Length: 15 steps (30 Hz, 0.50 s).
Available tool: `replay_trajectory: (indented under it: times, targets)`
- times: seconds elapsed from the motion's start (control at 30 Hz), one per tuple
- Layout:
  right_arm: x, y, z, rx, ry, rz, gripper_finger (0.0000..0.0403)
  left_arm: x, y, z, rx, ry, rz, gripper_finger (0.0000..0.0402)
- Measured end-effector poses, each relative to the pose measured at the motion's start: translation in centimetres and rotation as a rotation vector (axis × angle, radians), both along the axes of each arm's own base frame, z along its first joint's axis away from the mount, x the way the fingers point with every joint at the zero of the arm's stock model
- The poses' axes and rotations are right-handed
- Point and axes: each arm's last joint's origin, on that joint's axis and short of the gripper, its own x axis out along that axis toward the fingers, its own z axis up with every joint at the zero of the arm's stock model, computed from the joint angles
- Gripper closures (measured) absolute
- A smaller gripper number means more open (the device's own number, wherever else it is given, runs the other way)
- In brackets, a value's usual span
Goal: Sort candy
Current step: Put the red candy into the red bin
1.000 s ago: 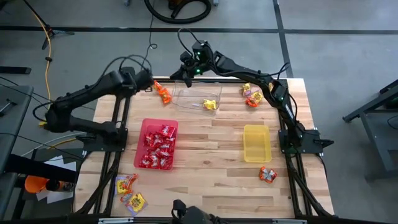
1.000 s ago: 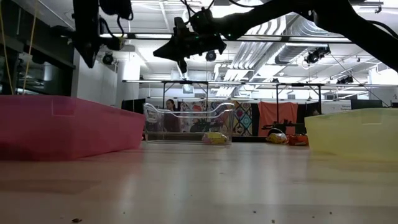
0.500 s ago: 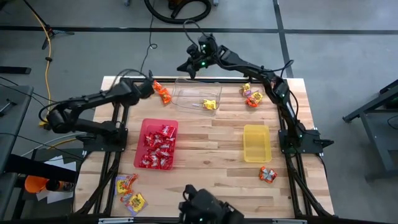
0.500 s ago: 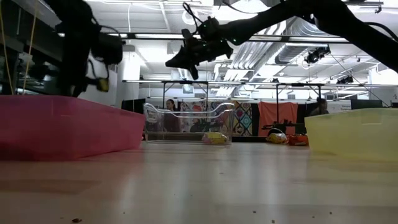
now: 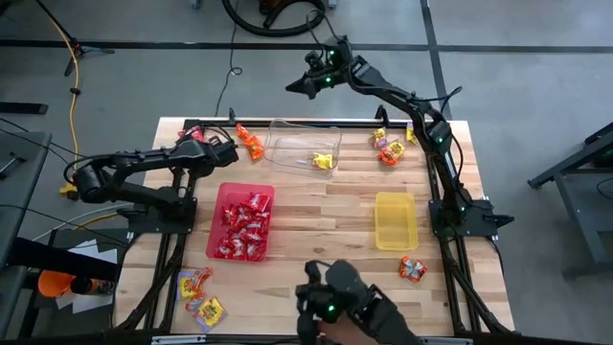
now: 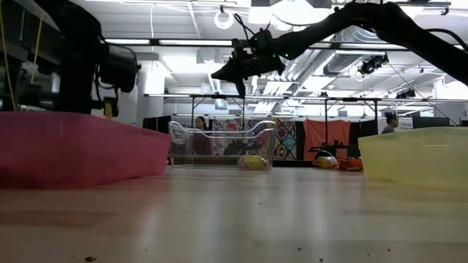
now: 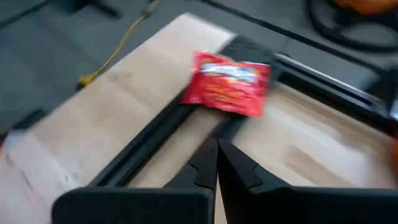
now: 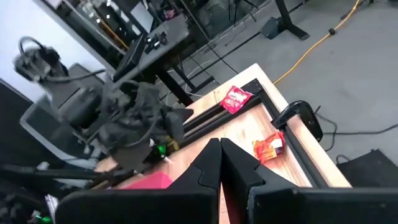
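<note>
Since the earlier frame, our left gripper has swung down from the table's far edge and now sits left of centre in the overhead frame, just above the red tray, while our right gripper has risen further toward the top of the frame, past the table's far edge. A dark device has also come in at the bottom edge of the overhead frame.

Both our grippers are closed with nothing between the fingers; in each wrist view the two dark fingers meet.

The candy is spread over the wooden table. A heap of red packets fills the red tray, left of centre. One yellow packet lies in the clear tray near the top centre. Orange packets lie just left of the clear tray, and one red packet lies on the dark frame rail at the upper left corner of the table; our left wrist view shows it straight ahead. Mixed yellow and orange packets sit at the upper right of the table, an orange one at the lower right, and a yellow and orange cluster at the lower left. The yellow tray, right of centre, shows no packets.
</note>
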Motion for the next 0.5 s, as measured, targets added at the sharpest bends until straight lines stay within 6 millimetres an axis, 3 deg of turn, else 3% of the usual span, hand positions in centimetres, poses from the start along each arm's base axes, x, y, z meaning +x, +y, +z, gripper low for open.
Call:
replay_trajectory:
  times: [0.1,0.27,0.4,0.5]
  targets:
    - [-0.9,-0.8,0.0,0.029,-0.008,0.013,0.0403,-0.3,-1.5,1.6,-0.030,0.062,-0.039,0.0402]
    - [-1.1,-1.1,0.0,0.032,-0.008,0.015,0.0403,-3.4,-4.0,4.2,0.052,0.072,0.158,0.0402]
    - [-0.4,-0.2,0.0,0.004,-0.010,0.042,0.0403,-4.1,-3.9,4.6,0.122,0.035,0.056,0.0402]
    - [0.2,0.5,-0.1,-0.006,-0.009,0.062,0.0403,-5.3,-3.7,4.8,0.120,0.052,0.119,0.0402]
